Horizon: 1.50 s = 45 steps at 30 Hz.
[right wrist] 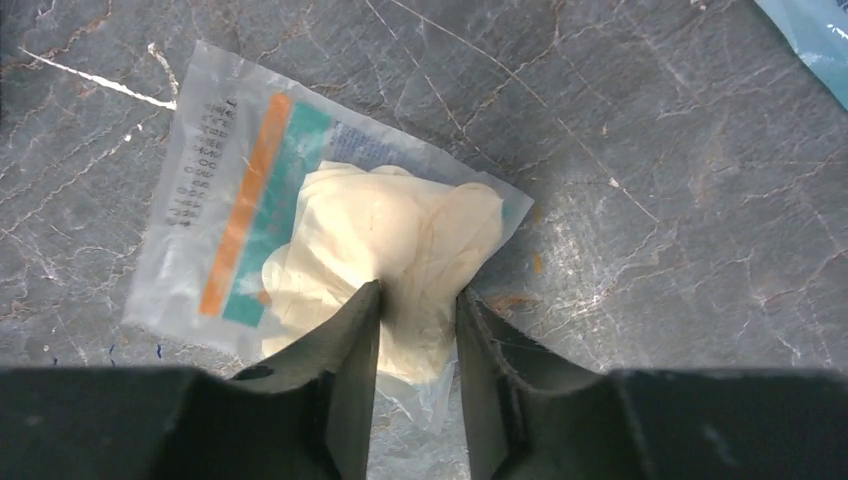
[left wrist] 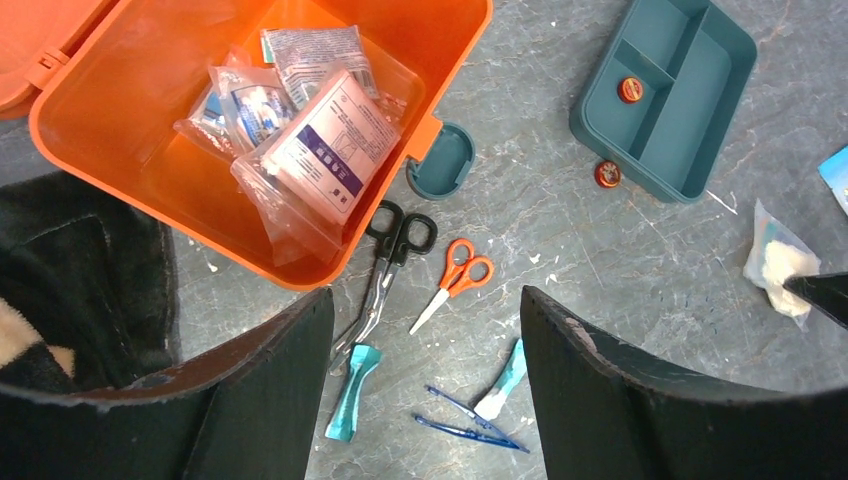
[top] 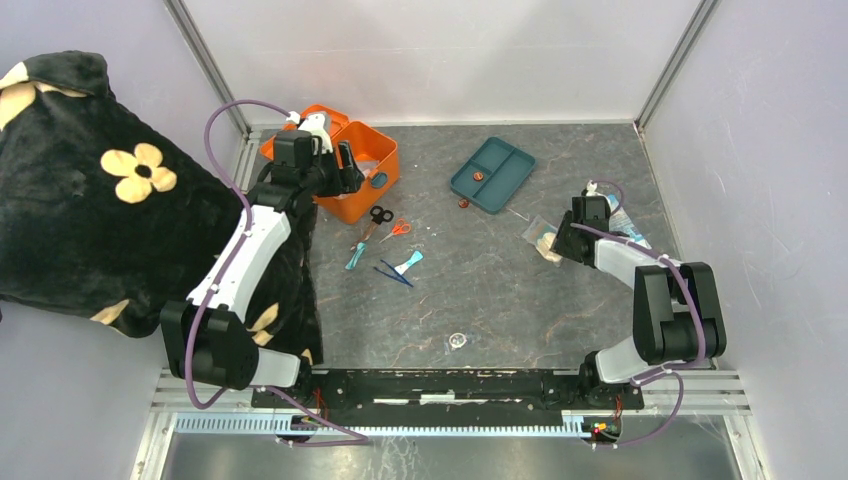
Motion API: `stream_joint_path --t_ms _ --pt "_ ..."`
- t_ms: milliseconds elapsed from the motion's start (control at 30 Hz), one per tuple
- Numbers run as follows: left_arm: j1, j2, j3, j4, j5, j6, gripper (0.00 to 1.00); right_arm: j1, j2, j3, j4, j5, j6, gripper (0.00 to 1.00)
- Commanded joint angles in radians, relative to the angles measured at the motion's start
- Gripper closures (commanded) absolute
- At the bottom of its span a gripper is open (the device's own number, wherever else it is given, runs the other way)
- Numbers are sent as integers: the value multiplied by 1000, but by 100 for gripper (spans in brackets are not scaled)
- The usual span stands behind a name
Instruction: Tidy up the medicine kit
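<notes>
Right gripper (right wrist: 418,292) is clamped on just the near bulge of the glove packet (right wrist: 330,240). The grip could be lost on the lift, since only one bulge of the folded gloves is pinched. Left gripper (left wrist: 425,300) is held spread and empty by the open medicine kit (top: 352,207) at far left, well apart from the packet.

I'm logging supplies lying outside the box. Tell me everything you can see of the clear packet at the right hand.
The clear packet is a flat plastic pouch with an orange and a teal stripe beside small print, holding folded cream material, perhaps gloves. It lies on the grey table, right of the teal tray. The right hand pinches its cream bulge between both fingers.
</notes>
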Motion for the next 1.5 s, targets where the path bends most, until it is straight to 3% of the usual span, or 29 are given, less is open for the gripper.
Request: stream_joint_path --t_ms 0,67,233,400,500,800,1200,1300,1467 --pt "7 -4 17 50 65 -29 25 -2 -14 -21 33 8 -14 65" --pt "7 -3 12 69 108 -36 25 -2 -48 -30 60 -22 -29 82" --pt "8 -4 -14 148 283 -70 24 22 -139 -54 170 -193 -65 100" --pt "5 5 -75 329 530 -194 21 169 -205 13 204 -265 -136 100" --pt "-18 25 -90 383 609 -244 19 276 -220 61 232 -276 -143 100" --pt "-129 55 -90 383 621 -245 14 440 -202 209 253 -287 -208 100" --pt "-142 78 -86 410 636 -260 8 545 -181 276 268 -279 -231 100" --pt "-142 81 -83 404 639 -255 14 551 -186 273 297 -303 -213 100" --pt "-141 104 -75 404 669 -255 40 555 -192 246 349 -329 -182 100"
